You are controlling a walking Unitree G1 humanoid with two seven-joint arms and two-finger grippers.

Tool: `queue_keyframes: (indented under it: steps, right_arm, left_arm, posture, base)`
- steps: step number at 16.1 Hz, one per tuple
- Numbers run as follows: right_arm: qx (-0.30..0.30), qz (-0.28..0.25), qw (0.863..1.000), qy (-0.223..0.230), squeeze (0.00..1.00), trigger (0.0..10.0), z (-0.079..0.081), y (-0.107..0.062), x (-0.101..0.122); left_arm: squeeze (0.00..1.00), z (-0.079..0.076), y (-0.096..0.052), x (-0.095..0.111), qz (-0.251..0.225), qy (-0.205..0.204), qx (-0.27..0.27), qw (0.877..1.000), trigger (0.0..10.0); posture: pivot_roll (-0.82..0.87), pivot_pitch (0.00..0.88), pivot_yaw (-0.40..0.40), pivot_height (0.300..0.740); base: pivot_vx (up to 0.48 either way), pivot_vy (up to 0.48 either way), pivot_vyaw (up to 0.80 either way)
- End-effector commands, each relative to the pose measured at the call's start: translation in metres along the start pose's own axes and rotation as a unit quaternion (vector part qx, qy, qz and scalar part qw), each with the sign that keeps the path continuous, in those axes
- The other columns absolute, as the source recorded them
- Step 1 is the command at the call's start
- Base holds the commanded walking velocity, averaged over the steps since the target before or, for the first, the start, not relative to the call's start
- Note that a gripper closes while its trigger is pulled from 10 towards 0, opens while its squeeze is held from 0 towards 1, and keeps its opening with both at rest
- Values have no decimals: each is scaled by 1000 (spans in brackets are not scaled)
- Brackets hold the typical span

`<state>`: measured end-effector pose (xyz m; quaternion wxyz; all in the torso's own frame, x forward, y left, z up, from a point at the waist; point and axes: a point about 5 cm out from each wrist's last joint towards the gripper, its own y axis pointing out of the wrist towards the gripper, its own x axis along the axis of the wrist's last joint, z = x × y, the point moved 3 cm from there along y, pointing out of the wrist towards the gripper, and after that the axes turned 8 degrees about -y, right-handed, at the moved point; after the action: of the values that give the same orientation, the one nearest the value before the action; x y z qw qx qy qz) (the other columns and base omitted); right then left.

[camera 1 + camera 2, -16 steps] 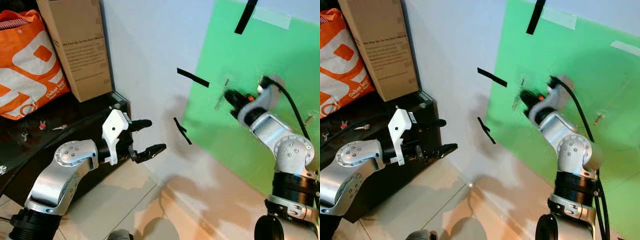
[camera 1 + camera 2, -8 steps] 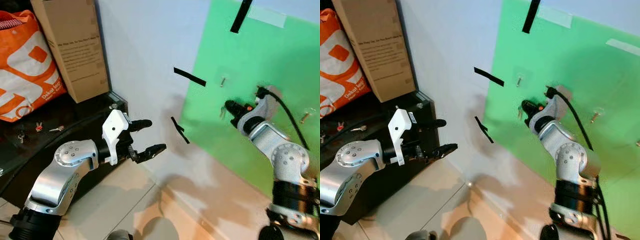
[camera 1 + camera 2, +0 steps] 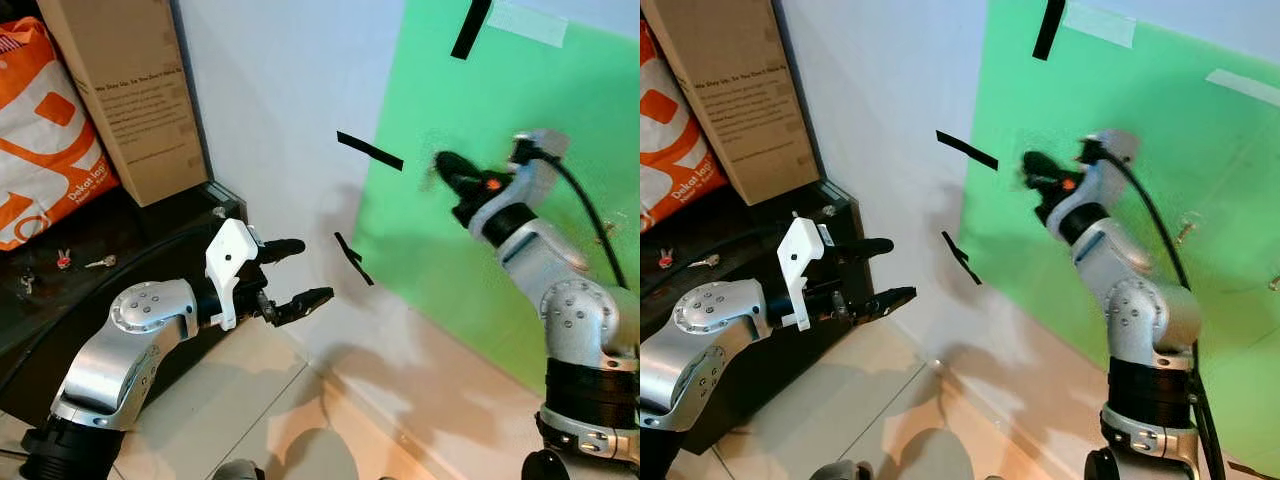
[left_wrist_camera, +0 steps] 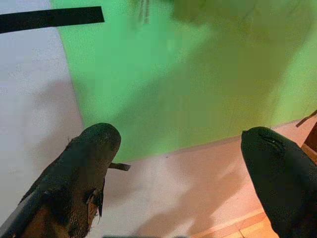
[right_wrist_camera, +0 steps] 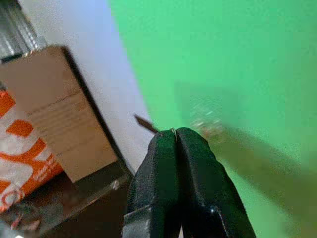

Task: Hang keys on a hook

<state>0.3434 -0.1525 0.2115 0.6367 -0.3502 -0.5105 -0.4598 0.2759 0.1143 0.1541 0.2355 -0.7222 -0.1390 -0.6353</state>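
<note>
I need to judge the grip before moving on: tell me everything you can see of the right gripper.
The right gripper has two long black fingers pressed shut, with a thin metal ring peeking out at their tips. Raised on the silver right arm, it is held up at the green board on the wall, its wrist cable trailing behind.

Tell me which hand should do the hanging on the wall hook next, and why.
Right. The right hand is raised against the green panel, fingers pinched shut on what looks like a thin key ring. The left hand hangs open and low, away from the panel, holding nothing.
</note>
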Motion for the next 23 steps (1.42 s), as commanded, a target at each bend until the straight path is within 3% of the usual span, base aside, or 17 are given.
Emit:
queue_keyframes:
  steps: [1, 4, 10, 17, 19, 20, 23]
  right_arm:
    - [-2, -6, 1000, -21, 0, 10000, 0, 1, 4]
    - [-15, 11, 999, -38, 0, 10000, -3, 3, -1]
    - [-84, 11, 996, -27, 0, 10000, -27, 2, -1]
    - [-73, 23, 997, -19, 0, 10000, -19, 7, -9]
    - [-94, 36, 995, -16, 0, 10000, -24, 6, -14]
    - [-129, 54, 990, -9, 0, 10000, -35, 5, -22]
    - [-141, 68, 988, -6, 0, 10000, -37, 3, -30]
  left_arm:
    - [0, -2, 3, 0, 3, 2, -7, 1000, 10000]
    - [0, -2, 4, 0, 2, 2, -7, 1000, 10000]
    - [0, -2, 4, 1, 0, 1, -6, 1000, 10000]
    - [0, 0, 3, 3, 0, 4, -6, 1000, 10000]
    - [0, 0, 3, 3, 1, 5, -7, 1000, 10000]
    - [0, 0, 3, 3, 1, 5, -8, 1000, 10000]
    - [0, 0, 3, 3, 2, 5, -8, 1000, 10000]
  posture:
    - [15, 0, -40, 740]
    - [14, 0, -42, 740]
    - [14, 0, -43, 740]
    - [16, 0, -37, 740]
    - [15, 0, -34, 740]
    - [15, 0, -34, 740]
    - [16, 0, -34, 740]
  base:
    - [0, 0, 0]
    - [0, 0, 0]
    - [0, 0, 0]
    - [0, 0, 0]
    - [0, 0, 0]
    - [0, 0, 0]
    - [0, 0, 0]
